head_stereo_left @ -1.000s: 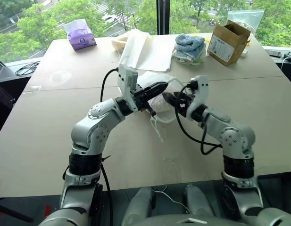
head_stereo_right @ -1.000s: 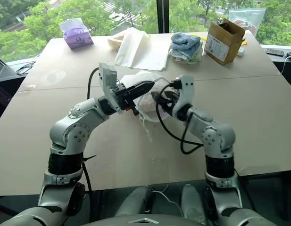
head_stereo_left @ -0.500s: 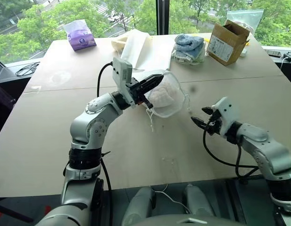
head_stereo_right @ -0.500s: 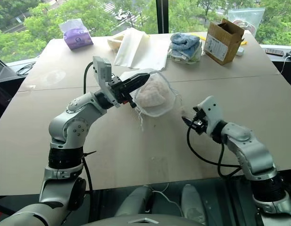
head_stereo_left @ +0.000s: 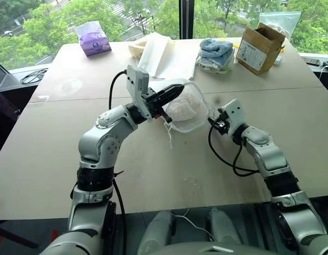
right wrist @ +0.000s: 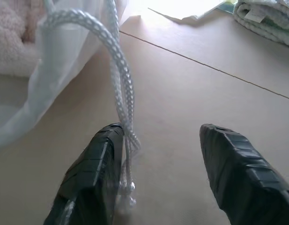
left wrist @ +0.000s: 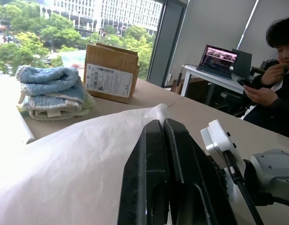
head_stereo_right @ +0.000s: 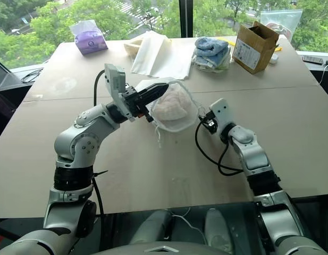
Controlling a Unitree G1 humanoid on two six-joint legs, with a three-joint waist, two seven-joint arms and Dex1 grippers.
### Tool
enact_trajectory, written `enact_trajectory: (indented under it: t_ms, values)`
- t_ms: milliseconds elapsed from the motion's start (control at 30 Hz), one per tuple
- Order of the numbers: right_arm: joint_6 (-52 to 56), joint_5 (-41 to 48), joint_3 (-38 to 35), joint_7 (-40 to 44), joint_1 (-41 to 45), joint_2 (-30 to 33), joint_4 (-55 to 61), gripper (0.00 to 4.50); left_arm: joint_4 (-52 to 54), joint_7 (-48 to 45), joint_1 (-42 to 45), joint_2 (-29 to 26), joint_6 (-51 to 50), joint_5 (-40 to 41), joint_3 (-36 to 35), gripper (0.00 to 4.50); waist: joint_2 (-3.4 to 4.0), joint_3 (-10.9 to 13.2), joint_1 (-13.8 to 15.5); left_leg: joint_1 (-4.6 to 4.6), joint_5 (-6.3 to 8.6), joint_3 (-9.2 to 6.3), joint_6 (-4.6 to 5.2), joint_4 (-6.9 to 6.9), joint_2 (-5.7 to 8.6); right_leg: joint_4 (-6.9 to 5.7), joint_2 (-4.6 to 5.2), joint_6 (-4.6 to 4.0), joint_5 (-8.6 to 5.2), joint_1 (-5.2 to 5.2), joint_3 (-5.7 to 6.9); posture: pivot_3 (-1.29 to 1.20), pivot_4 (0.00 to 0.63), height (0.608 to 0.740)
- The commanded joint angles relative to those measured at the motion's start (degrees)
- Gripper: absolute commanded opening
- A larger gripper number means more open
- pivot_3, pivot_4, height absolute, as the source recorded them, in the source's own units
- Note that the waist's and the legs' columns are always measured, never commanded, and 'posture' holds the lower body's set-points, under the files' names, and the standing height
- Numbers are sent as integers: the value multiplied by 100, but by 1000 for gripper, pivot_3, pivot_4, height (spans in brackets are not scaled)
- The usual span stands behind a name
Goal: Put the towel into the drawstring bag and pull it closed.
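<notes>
One slip risks everything: my left tool (head_stereo_left: 174, 94) pinches the drawstring bag (head_stereo_left: 187, 110); my right tool (right wrist: 158, 178), open, could miss the cord (right wrist: 117, 61).

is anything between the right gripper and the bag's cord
Nothing visible. The right gripper stands open at the drawstring bag, and the cord hangs down right beside one finger, over bare table. The left gripper holds the bag's mouth.
</notes>
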State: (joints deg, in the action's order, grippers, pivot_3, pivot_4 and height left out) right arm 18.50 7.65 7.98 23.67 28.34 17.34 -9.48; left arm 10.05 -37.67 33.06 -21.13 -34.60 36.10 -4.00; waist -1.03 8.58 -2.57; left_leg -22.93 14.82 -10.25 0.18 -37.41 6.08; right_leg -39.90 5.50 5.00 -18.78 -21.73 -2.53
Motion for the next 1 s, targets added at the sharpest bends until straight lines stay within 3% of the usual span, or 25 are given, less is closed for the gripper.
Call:
enact_trajectory:
  t_ms: [33,100,133,233,367,533,733,1000]
  values:
    - [-112,100,-260,10,97,-82,122,946,87,-31,46,-54,105,-21,-59,0,0,0,1,0,0,0,0,0,0,0,0,0,0,0,0,0,150,740]
    - [-62,121,-319,-15,58,-113,206,27,45,-21,55,-57,45,-7,-63,0,0,0,-1,0,0,0,0,-1,0,-1,-1,0,0,0,0,0,150,740]
    - [-38,123,-344,-18,43,-124,243,27,27,-40,59,-48,-29,73,-96,0,0,0,0,0,0,0,0,-1,0,-2,-1,0,0,0,0,0,150,740]
    - [53,156,-418,-27,-12,-138,366,0,47,-11,56,-63,-120,139,-153,763,0,0,-4,0,0,0,0,-1,0,-2,-1,0,0,0,0,0,150,740]
    - [198,192,-501,-37,-67,-150,502,0,58,169,-54,-281,-157,-195,-100,2400,1,-1,-19,0,0,0,0,-1,-1,-3,-1,-1,0,-1,-1,0,150,740]
    - [284,157,-539,-45,-68,-129,545,0,611,-305,-1104,-886,-388,428,-830,2400,5,-1,-144,3,0,5,0,9,-5,-2,2,-1,0,-6,-11,0,150,740]
    - [338,168,-569,-71,39,-232,536,0,921,-1125,-2910,-1747,219,-222,-531,2400,22,8,-96,21,1,25,-2,24,-19,2,-5,-9,4,-6,-26,0,150,740]
    - [393,154,-534,-31,102,-319,584,0,24,-1333,-2924,-1560,1726,-1553,447,2400,36,8,26,21,0,15,-4,15,-27,0,-20,-23,13,-6,-13,0,150,740]
